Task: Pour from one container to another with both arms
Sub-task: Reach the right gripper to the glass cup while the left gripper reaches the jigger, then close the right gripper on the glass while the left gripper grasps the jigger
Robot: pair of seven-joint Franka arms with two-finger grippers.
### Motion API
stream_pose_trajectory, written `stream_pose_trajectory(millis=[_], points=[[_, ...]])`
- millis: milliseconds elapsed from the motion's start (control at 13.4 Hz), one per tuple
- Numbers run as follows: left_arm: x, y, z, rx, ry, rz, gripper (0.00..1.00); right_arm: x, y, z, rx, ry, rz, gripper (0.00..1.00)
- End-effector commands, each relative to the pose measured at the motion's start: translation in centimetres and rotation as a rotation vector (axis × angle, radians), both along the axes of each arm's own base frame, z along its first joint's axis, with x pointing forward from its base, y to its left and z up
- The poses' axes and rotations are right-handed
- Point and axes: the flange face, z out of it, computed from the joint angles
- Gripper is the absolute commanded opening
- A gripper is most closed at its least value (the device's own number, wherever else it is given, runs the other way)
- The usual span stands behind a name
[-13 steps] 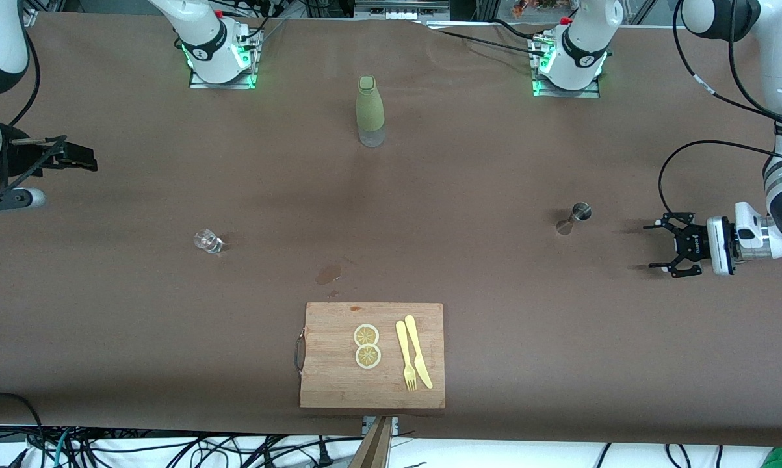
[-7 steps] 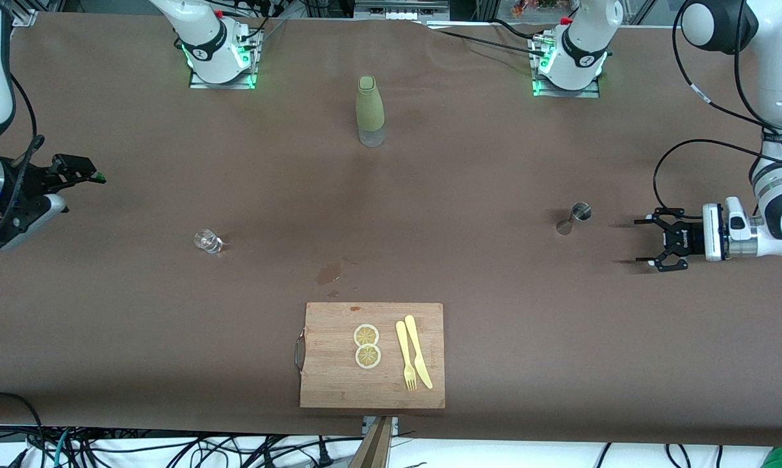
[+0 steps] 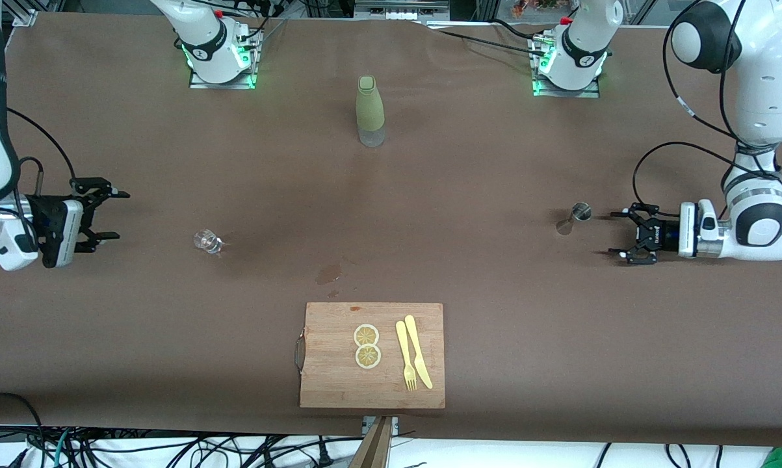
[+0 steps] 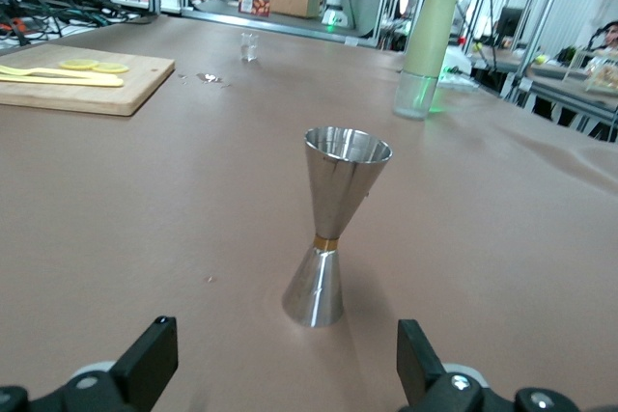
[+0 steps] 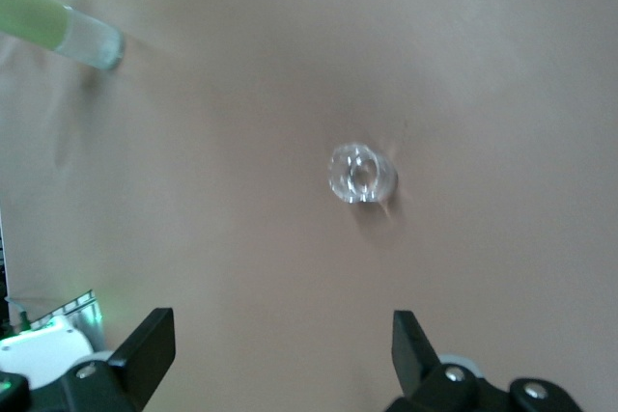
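Both pairs of jaws stand apart and empty. The left gripper (image 3: 625,233) sits low at 3 o'clock of the jigger (image 3: 574,218); the right gripper (image 3: 109,215) at 9 o'clock of the cup (image 3: 207,241). A fast or off-centre approach would likely topple the narrow-waisted jigger.

Shiny steel jigger (image 4: 333,221) — clear glass cup (image 5: 361,174) — matt brown tabletop (image 3: 469,162).
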Motion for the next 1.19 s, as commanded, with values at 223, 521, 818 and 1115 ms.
stream_pose_trajectory(millis=[223, 521, 818, 1115], points=[[0.5, -5.3, -1.9, -0.122, -0.098, -0.089, 1.00, -1.1, -2.5, -10.7, 0.352, -0.170, 0.051, 1.00], [0.7, -8.1, -3.0, -0.178, -0.168, -0.130, 0.96, -2.1, -2.5, -17.5, 0.535, -0.295, 0.059, 1.00], [0.5, -8.4, -3.0, -0.188, -0.159, -0.146, 0.86, -2.9, -2.3, -21.7, 0.620, -0.350, 0.059, 1.00], [0.3, -7.7, -2.9, -0.192, -0.179, -0.154, 0.86, -2.7, -1.9, -22.9, 0.668, -0.422, 0.055, 1.00]])
